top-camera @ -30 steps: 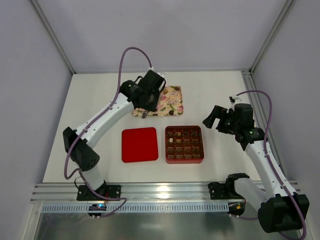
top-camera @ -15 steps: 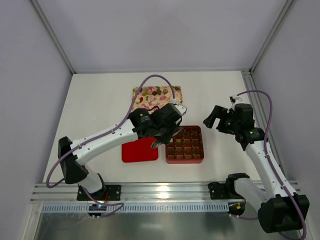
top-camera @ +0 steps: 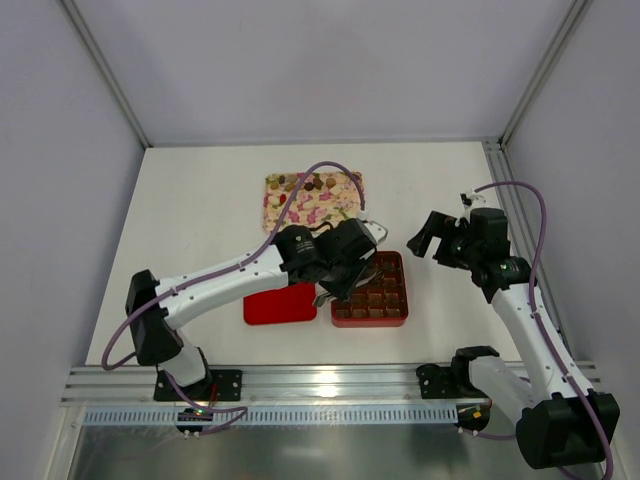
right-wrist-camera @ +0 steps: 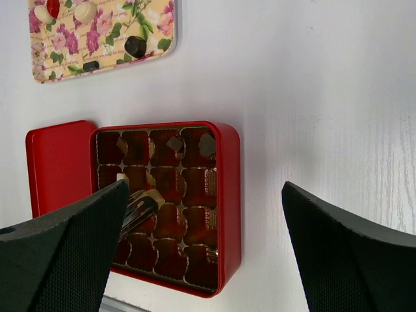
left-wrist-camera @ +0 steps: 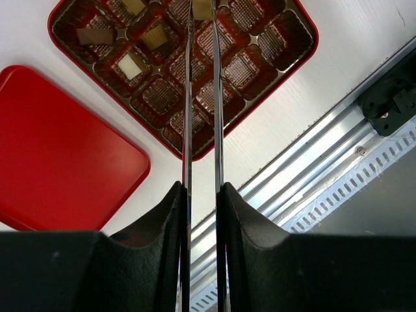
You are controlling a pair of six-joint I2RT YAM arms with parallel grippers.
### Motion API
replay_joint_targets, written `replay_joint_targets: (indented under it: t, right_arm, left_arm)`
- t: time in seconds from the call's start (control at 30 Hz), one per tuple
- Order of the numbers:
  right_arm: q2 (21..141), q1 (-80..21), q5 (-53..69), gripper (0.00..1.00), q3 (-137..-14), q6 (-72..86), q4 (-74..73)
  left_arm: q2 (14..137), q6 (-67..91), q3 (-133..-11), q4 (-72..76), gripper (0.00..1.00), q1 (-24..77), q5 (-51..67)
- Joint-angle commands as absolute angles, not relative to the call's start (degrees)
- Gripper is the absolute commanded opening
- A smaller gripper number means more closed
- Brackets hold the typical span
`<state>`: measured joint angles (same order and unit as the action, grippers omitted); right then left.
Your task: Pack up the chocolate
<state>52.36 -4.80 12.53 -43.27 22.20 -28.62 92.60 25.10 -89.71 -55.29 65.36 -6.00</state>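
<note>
My left gripper (left-wrist-camera: pixel 203 6) carries two long thin metal blades, and their tips pinch a tan piece of chocolate (left-wrist-camera: pixel 204 9) over a middle cell of the red box (top-camera: pixel 370 322). The same blades (right-wrist-camera: pixel 140 207) show inside the box in the right wrist view. Several pieces (left-wrist-camera: pixel 130 64) lie in the cells along one side of the box. More chocolate (top-camera: pixel 300 183) sits at the far end of the flowered tray (top-camera: pixel 330 205). My right gripper (top-camera: pixel 432 235) hangs open and empty to the right of the box, its jaws wide apart in the right wrist view (right-wrist-camera: pixel 205 188).
The red lid (left-wrist-camera: pixel 58 156) lies flat just left of the box, partly under my left arm. The metal rail (top-camera: pixel 330 385) runs along the near edge. White walls and corner posts close in the table at the back and sides.
My left arm has swung from the flowered tray down to the red box, bringing the blades over its cells. The right arm has not moved.
</note>
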Motion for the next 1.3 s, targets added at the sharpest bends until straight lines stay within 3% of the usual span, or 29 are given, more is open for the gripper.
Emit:
replay_joint_targets:
  t: [0.0, 0.8, 1.27]
  right_arm:
    - [51.15, -4.83, 11.6, 1.0, -45.09, 21.62, -28.12]
    - [51.24, -4.75, 11.6, 1.0, -45.0, 21.36, -28.21]
    - [51.15, -4.75, 11.69, 1.0, -44.91, 21.36, -28.21]
  left_arm:
    - [92.9, 25.31, -90.09, -52.73, 0.23, 65.83, -5.45]
    - [95.1, 24.35, -90.7, -53.61, 0.33, 65.83, -7.82]
    - [93.96, 24.17, -91.75, -53.44, 0.34, 65.83, -9.66]
